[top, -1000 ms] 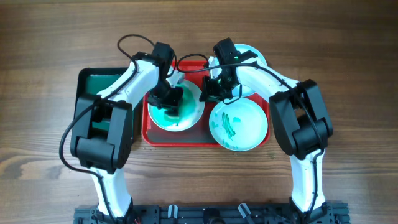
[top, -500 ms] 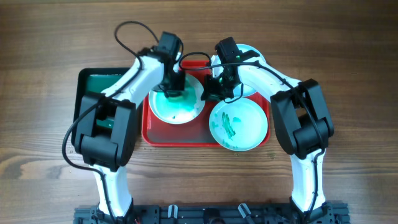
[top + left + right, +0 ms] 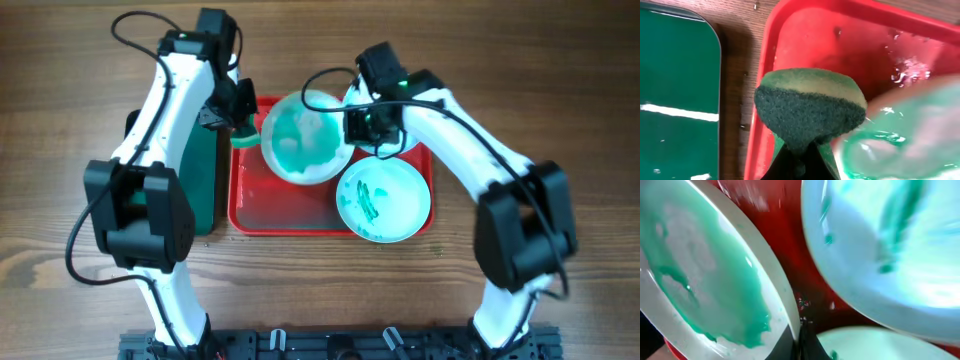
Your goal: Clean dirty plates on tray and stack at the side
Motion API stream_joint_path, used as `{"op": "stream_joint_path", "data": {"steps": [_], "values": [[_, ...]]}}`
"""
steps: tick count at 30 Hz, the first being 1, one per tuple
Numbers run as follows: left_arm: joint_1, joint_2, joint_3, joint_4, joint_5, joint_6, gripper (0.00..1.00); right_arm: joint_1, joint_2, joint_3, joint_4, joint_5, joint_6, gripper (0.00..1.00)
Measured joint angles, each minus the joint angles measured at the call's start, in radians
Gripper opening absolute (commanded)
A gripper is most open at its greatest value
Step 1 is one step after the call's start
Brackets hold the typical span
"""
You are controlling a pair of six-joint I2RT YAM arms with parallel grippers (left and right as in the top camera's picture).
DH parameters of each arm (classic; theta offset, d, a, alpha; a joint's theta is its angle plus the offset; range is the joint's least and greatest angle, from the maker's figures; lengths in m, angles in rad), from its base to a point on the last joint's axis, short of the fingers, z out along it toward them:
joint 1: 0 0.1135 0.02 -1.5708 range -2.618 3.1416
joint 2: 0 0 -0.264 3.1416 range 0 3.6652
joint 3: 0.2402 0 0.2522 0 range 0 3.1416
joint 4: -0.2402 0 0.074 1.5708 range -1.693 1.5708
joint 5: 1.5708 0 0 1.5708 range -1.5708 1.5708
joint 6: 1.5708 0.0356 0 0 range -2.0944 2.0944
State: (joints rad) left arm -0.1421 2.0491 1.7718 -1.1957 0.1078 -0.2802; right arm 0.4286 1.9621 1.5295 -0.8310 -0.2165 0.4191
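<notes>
My right gripper (image 3: 357, 126) is shut on the rim of the white plate (image 3: 300, 140) and holds it lifted and tilted over the red tray (image 3: 285, 215). In the right wrist view the plate (image 3: 705, 280) carries wide green smears, and the jaws (image 3: 801, 330) pinch its edge. My left gripper (image 3: 242, 128) is shut on a green sponge (image 3: 810, 107), held clear of the plate over the tray's left rim (image 3: 771, 45). A white plate with green streaks (image 3: 383, 200) lies at the tray's front right. Another plate (image 3: 410, 137) lies at the back right, partly under my right arm.
A dark green tray (image 3: 205, 190) lies just left of the red tray, mostly hidden by my left arm; it also shows in the left wrist view (image 3: 675, 75). Bare wooden table (image 3: 560, 100) surrounds both trays.
My left gripper has pulled the sponge off the white plate, up and to the left. My right gripper has lifted and tilted the plate off the tray.
</notes>
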Motion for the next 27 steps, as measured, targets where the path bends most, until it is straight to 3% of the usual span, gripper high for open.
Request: {"op": "stream_joint_path", "data": {"steps": [4, 15, 27], "values": [[0.016, 0.000, 0.000, 0.000, 0.050, -0.003, 0.04, 0.045, -0.110, 0.000, -0.052, 0.235, 0.007, 0.04], [0.015, 0.000, -0.026, 0.067, 0.075, -0.004, 0.04, 0.310, -0.119, 0.000, -0.119, 0.864, 0.070, 0.04], [0.015, 0.000, -0.091, 0.118, 0.077, -0.004, 0.04, 0.481, -0.119, 0.000, -0.119, 1.349, 0.109, 0.04]]}}
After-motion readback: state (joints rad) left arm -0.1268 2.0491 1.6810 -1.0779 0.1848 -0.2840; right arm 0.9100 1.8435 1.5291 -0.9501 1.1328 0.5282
